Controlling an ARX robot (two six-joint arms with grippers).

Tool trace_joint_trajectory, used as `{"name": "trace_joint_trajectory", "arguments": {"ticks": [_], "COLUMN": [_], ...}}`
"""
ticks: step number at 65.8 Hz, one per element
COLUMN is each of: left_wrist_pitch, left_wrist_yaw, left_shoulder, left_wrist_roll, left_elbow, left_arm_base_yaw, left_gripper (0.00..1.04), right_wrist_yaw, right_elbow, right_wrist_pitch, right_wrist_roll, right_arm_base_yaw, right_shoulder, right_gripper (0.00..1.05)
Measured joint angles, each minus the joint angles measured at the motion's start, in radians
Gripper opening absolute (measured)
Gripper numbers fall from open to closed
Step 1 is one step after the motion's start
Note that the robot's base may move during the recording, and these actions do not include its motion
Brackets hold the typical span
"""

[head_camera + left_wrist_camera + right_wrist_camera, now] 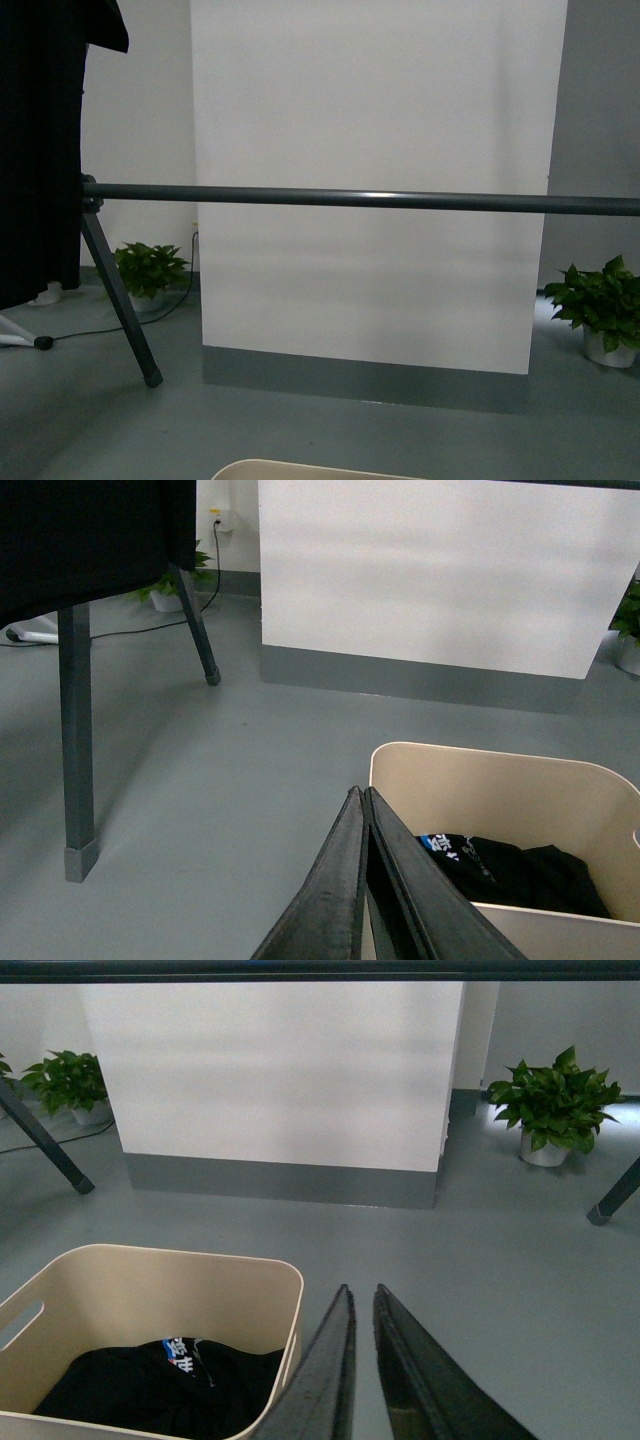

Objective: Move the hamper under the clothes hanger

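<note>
Hamper (150,1290) sits on floor between both arms, near side of the clothes hanger (360,199) bar, not yet under it, black garment (150,1385) inside; left gripper (365,810) fingers pressed together, empty, at hamper's rim; right gripper (363,1305) nearly closed, thin gap, empty, just beside other wall; likely flanking to push it forward.

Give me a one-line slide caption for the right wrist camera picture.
Right end effector beside the beige hamper holding dark clothing, facing a white panel and potted plant.
</note>
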Motion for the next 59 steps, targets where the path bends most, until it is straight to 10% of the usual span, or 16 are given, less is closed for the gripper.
{"name": "trace_joint_trajectory", "arguments": {"ticks": [31,59], "left_wrist_pitch": [0.0,0.0], "left_wrist_yaw": [0.0,0.0], "left_shoulder": [0.0,0.0], "left_wrist_roll": [0.001,0.0], "left_elbow": [0.0,0.0], "left_arm_base_yaw": [0.0,0.0], "left_gripper": [0.99,0.98], "right_wrist_yaw": [0.0,0.0], "right_elbow": [0.0,0.0], "right_wrist_pitch": [0.0,0.0], "right_wrist_roll": [0.001,0.001], "right_arm_base_yaw": [0.0,0.0], "right_shoulder": [0.0,0.0], "right_gripper": [0.99,0.97]}}
